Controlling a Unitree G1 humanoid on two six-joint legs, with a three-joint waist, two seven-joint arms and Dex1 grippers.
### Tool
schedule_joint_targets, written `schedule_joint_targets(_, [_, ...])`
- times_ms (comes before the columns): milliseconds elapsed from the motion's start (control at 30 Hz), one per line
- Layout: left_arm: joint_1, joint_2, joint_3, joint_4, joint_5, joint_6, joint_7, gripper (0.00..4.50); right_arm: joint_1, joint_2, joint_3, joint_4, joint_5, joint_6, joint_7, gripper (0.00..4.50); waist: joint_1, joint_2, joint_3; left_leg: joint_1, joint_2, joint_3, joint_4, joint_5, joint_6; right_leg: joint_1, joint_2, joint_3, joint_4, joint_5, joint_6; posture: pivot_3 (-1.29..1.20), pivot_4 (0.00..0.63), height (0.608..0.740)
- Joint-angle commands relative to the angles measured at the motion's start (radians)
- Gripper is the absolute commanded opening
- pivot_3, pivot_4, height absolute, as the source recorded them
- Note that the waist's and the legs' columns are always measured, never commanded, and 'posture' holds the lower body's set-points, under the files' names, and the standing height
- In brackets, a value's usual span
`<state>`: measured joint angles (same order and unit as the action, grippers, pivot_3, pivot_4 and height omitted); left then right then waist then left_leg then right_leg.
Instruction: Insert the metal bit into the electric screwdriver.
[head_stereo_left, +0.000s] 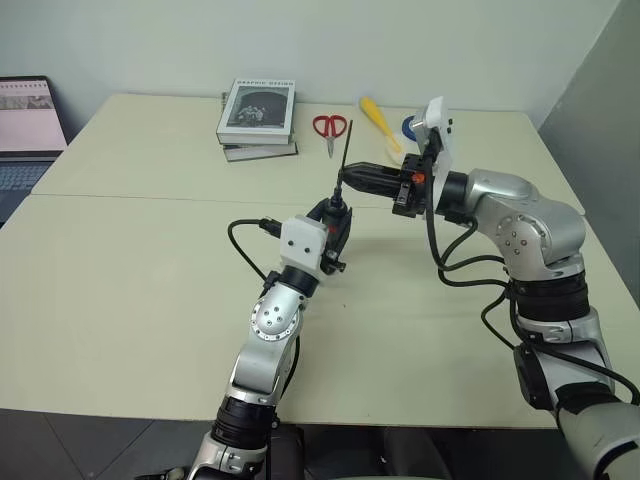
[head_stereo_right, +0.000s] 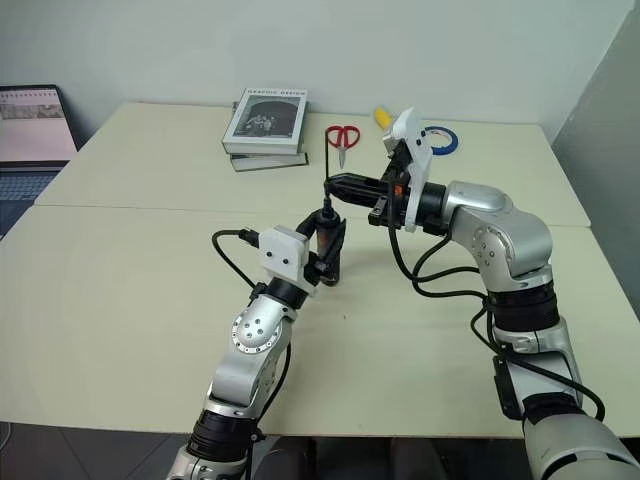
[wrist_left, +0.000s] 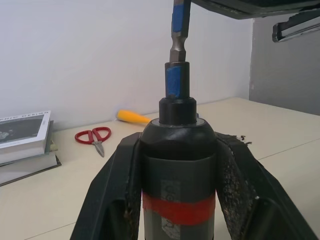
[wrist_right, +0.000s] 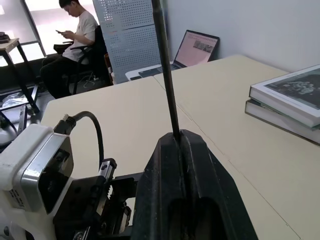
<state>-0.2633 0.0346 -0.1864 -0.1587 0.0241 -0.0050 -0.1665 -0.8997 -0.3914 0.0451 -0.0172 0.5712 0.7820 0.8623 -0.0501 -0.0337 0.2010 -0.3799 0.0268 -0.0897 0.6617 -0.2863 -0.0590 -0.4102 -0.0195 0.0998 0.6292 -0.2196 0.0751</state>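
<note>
My left tool (wrist_left: 177, 200) grips the body of the electric screwdriver (wrist_left: 177, 145), and I still see grey body below the red band. The metal bit (wrist_right: 166, 75) runs off the top edge in both wrist views, and its lower end sticks out below my closed right tool (wrist_right: 186, 150). The laptop (head_stereo_left: 25, 130) is cut by the left edge. The yellow-handled brush (head_stereo_left: 378, 118) disappears behind my right wrist, bristles hidden.
</note>
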Motion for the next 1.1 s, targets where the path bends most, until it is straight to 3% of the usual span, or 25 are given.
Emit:
schedule_joint_targets(33, [-0.007,-0.003,-0.002,-0.012,0.004,-0.008,-0.002,1.66,-0.034,-0.006,0.019,0.004,0.033,0.014,0.077,0.00,0.000,0.000,0.000,0.000,0.000,0.000,0.000,0.000,0.000,0.000,0.000,0.000,0.000,0.000,0.000,0.00,0.150,0.740])
schedule_joint_targets(833, [-0.006,0.001,0.000,-0.015,0.005,-0.008,-0.003,1.66,-0.049,-0.006,0.037,0.024,0.006,0.005,0.116,0.00,0.000,0.000,0.000,0.000,0.000,0.000,0.000,0.000,0.000,0.000,0.000,0.000,0.000,0.000,0.000,0.00,0.150,0.740])
schedule_joint_targets(967, [-0.007,0.001,0.001,-0.013,0.004,-0.008,-0.003,1.66,-0.048,-0.008,0.038,0.018,0.012,0.000,0.122,0.53,0.001,0.000,0.000,0.000,0.000,0.000,0.000,0.000,0.000,0.000,0.000,0.000,0.000,0.000,0.000,0.00,0.150,0.740])
schedule_joint_targets(1100, [-0.010,0.003,0.004,-0.012,0.003,-0.007,-0.005,1.66,-0.054,-0.003,0.033,0.018,0.014,0.003,0.121,1.46,0.001,0.000,0.000,0.000,0.000,0.000,0.000,0.000,0.000,0.000,0.000,0.000,0.000,0.000,0.000,0.00,0.150,0.740])
